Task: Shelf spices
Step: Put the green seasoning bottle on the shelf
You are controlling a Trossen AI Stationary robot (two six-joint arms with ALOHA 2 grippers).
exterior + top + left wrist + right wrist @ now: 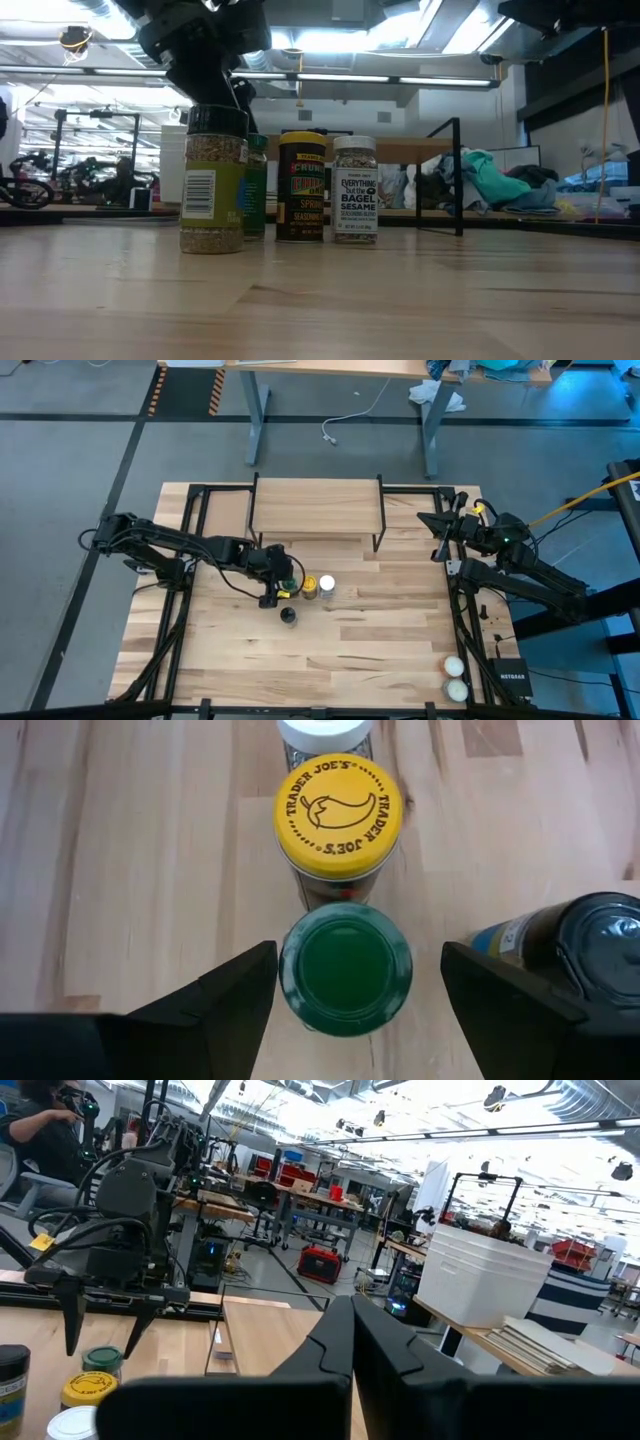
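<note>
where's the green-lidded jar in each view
High view: green-lidded jar under the left gripper, left of the yellow-lidded jar.
Low view: mostly hidden behind the black-lidded jar.
Left wrist view: centred between the open fingers.
Right wrist view: low at the left edge.
Shared landmark: the yellow-lidded jar beside it.

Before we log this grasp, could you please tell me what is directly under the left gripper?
The open left gripper hangs over the green-lidded cylindrical spice jar, one finger to each side. That lid hides the jar's body and the light wooden tabletop beneath.
</note>
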